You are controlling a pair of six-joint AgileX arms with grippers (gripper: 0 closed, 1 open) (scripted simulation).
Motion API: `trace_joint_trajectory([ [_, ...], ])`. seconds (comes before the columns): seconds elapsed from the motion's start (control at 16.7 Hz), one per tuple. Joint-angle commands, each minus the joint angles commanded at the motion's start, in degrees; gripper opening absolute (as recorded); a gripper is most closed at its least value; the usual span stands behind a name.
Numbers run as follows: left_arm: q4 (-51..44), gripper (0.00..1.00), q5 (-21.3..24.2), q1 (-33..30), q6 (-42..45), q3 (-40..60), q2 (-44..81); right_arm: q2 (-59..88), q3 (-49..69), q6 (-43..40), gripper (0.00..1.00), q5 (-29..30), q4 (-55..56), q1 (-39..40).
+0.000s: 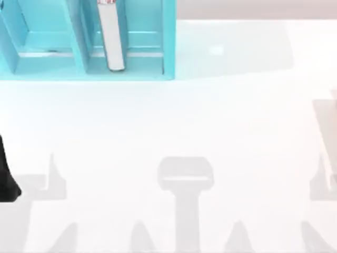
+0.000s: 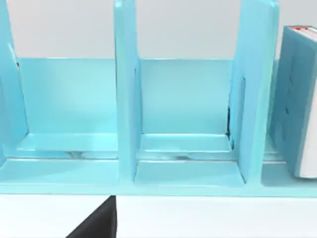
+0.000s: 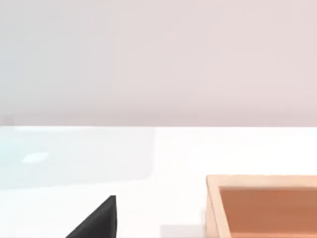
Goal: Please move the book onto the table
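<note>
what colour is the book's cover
Light blue, with a small red mark at its top end; the book shows best in the left wrist view, standing in the turquoise shelf.

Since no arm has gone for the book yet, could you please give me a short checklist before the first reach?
1. Thick light-blue book standing upright in the turquoise compartmented shelf unit: ok.
2. Book untouched, nothing gripping it: ok.
3. Glossy white table in front of the shelf free for placing: ok.
4. Left arm low at the table's left edge, well away from the book: ok.
5. Left gripper fingers open: cannot tell.
</note>
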Motion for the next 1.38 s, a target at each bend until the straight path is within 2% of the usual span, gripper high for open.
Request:
trace_joint_trajectory([
  [0.3, 2.9, 1.00, -0.9, -1.1, -0.1, 2.0, 3.6, 0.0, 0.0, 0.0, 1.00, 0.0, 0.0, 0.0],
  [0.54, 12.7, 1.00, -3.9, -4.7, -0.2, 8.5, 16.8, 0.0, 0.0, 0.0, 1.00, 0.0, 0.0, 0.0],
  [0.78, 26.1, 1.00, -8.1, -9.7, -0.5, 17.5, 39.6, 0.0, 0.0, 0.0, 1.00, 0.0, 0.0, 0.0],
  [1.2, 50.8, 1.00, -15.8, -18.8, -1.0, 33.9, 89.4, 0.0, 0.0, 0.0, 1.00, 0.0, 0.0, 0.0],
  [1.38, 59.4, 1.00, -18.5, -22.0, -1.1, 39.7, 105.5, 0.0, 0.0, 0.0, 1.00, 0.0, 0.0, 0.0],
])
